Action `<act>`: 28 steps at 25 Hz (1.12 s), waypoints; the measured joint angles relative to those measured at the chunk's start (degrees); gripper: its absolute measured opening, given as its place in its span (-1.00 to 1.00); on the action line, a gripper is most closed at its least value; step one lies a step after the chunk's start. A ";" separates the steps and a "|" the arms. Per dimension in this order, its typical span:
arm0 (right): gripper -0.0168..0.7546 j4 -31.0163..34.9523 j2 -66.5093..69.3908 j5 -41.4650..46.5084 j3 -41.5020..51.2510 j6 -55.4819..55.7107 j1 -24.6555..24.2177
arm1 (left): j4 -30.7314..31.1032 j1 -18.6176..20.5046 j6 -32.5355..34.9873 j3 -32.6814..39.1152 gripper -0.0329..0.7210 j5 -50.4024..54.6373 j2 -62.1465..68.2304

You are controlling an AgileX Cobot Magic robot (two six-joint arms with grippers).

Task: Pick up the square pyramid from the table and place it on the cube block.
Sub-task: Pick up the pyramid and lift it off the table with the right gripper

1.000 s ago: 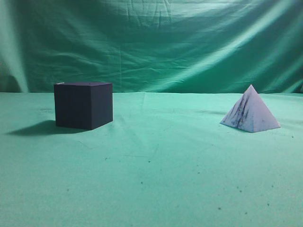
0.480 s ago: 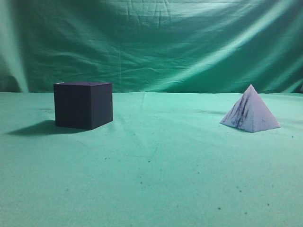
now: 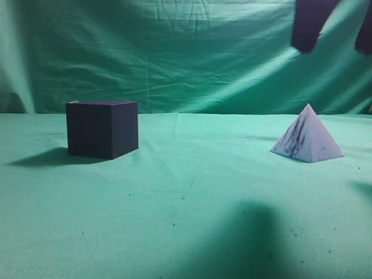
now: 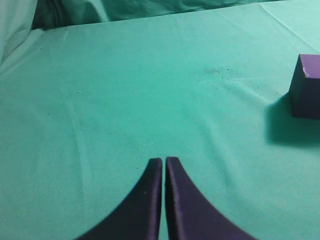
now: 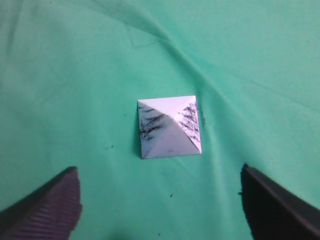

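Observation:
The pale square pyramid [image 3: 307, 139] with dark smudges stands on the green table [image 3: 192, 197] at the right. The dark navy cube block [image 3: 102, 128] stands at the left. My right gripper [image 3: 334, 29] is open, high above the pyramid at the top right. In the right wrist view the pyramid [image 5: 170, 127] lies below and ahead of the wide-open jaws [image 5: 160, 197]. My left gripper [image 4: 164, 162] is shut and empty over bare cloth, with the cube [image 4: 305, 93] far to its right. The left gripper is out of the exterior view.
A wrinkled green backdrop [image 3: 174, 52] hangs behind the table. A dark shadow [image 3: 244, 238] falls on the cloth in the front middle. Small dark specks dot the cloth.
My right gripper has come into the exterior view at the top right above the pyramid, and its shadow now falls on the front cloth. Cube and pyramid have not moved.

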 joint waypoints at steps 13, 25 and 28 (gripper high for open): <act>0.71 0.00 19.40 3.32 -8.83 1.07 0.00 | 0.00 0.00 0.00 0.00 -0.91 0.00 0.00; 0.27 -0.75 26.07 -1.47 -9.06 1.07 0.00 | 0.00 0.00 0.00 0.00 -0.91 0.00 0.00; 0.14 -1.65 26.15 -1.38 -9.33 1.34 0.00 | 0.00 0.00 0.00 0.00 -0.91 0.00 0.00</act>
